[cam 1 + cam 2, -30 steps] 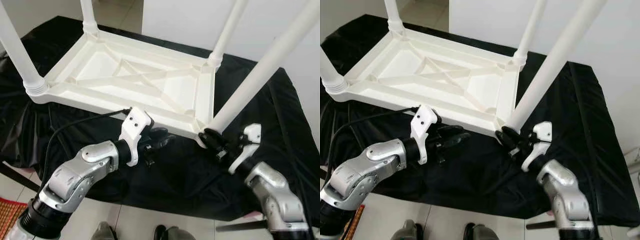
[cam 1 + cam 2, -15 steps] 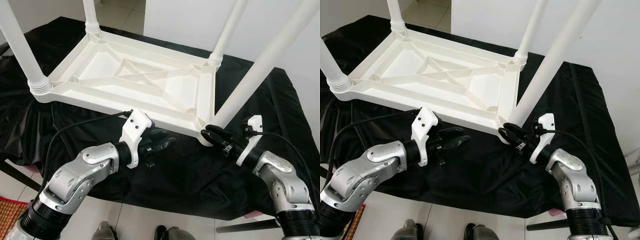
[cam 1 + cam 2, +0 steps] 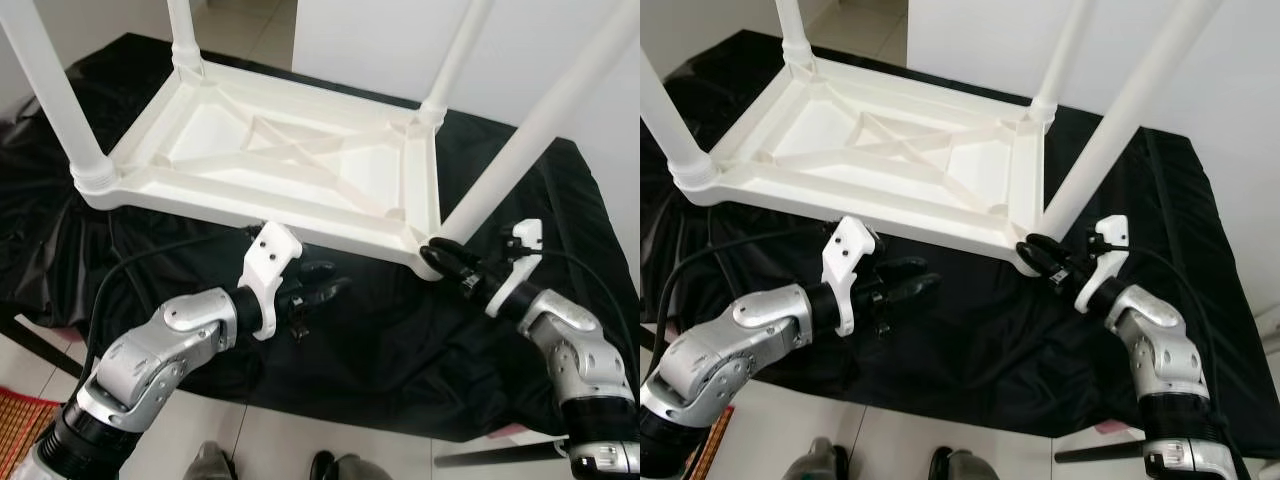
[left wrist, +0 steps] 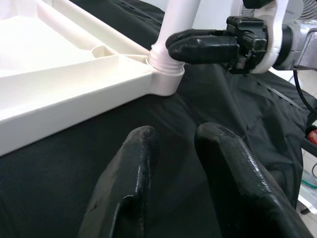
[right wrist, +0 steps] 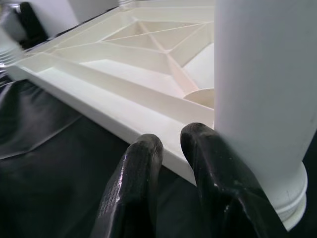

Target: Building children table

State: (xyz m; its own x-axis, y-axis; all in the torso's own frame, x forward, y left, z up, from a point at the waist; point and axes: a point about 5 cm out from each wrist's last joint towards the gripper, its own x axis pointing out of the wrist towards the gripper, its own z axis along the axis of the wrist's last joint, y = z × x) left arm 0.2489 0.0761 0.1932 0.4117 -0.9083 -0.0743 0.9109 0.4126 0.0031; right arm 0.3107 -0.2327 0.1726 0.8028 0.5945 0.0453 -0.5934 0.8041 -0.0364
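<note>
Children table point(image 3: 300, 165): lies upside down on the black cloth point(image 3: 380, 340) over the desk, top face down, ribbed underside up; four legs stand up from the corners

Near-right leg point(image 3: 520, 150): seated in its corner socket point(image 3: 1032, 252); rises tilted away to the right

Right gripper point(image 3: 1040, 256): at the foot of that leg, touching the socket collar; fingers point(image 5: 208, 163) close together with a narrow gap, clamped on nothing, the nearer one pressed against the leg's side

Left gripper point(image 3: 322, 292): low over the cloth just in front of the table's near rail point(image 3: 260, 205), apart from it; fingers point(image 4: 133, 168) slightly apart, empty

Handling: looks like moulded white plastic, so probably light and fairly stiff, the cross-braced frame lending rigidity; smooth glossy skin likely slippery under hard black fingers; long legs act as levers, so a push high up would strain the socket or tip the whole piece; loose cloth beneath may let it slide

Where to take hold: low on a leg, just above the ridged collar, for pressing or twisting it home; along the near rail or a corner for steadying; the thin inner ribs seem a poor choice

Risk: leg not fully seated, judging by its lean; cannot tell from the pictures whether that lean is design or looseness

Writing: no brand, label or lettering readable on table, cloth or grippers
</note>
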